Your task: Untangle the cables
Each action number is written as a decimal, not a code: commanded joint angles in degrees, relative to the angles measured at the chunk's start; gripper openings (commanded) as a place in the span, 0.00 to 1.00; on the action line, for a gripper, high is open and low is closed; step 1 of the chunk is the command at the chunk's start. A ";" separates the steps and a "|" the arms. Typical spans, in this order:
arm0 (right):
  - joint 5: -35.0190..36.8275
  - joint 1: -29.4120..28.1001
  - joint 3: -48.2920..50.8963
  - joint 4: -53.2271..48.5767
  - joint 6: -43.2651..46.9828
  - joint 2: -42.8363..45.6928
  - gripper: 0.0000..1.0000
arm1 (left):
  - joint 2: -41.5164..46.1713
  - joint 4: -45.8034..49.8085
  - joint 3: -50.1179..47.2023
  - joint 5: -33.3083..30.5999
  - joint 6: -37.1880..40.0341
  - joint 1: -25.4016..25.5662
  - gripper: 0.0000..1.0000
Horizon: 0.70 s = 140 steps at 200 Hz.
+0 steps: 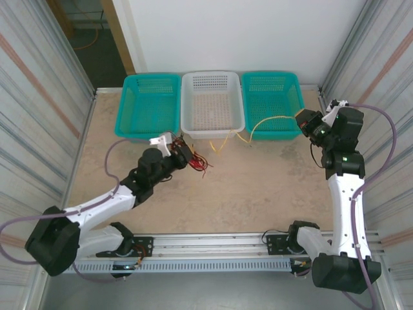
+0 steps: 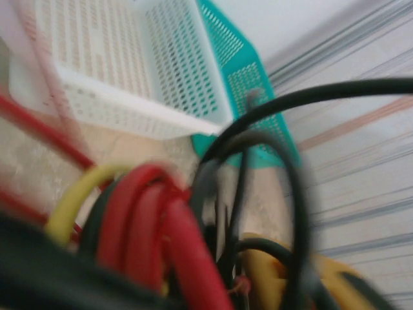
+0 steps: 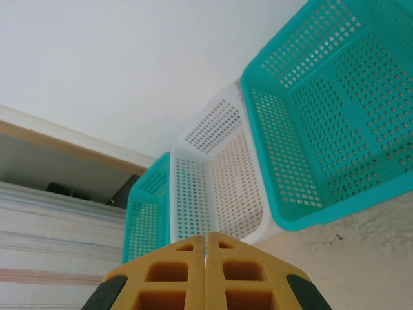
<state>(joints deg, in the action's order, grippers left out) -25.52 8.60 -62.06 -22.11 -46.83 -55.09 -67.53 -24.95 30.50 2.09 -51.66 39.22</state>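
A: How is the left arm point(image 1: 103, 203) lying?
B: It's stretching low and forward, the left tool point(image 1: 182, 154) aiming toward the middle; I'm not making out its jaws.
A: And the right arm point(image 1: 343, 194)?
B: It's standing upright, bending inward at the wrist, the right tool point(image 3: 205, 248) pressing its fingers together.

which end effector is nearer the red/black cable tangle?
Left. The left end effector sits right against the red and black cable tangle, on its left side. The right end effector is well off, by the right teal basket.

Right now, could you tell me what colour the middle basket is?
The middle basket is white, clearest in the top external view.
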 commanded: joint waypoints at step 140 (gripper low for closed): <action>8.75 -14.40 -9.11 -3.95 9.47 -4.62 0.00 | 22.60 43.11 18.11 -3.48 22.53 -3.26 0.76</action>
<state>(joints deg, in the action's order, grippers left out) -19.68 -2.44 -68.93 -24.34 -40.99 -58.41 -50.74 8.14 43.16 -5.43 -36.82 40.64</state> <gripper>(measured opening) 0.062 0.794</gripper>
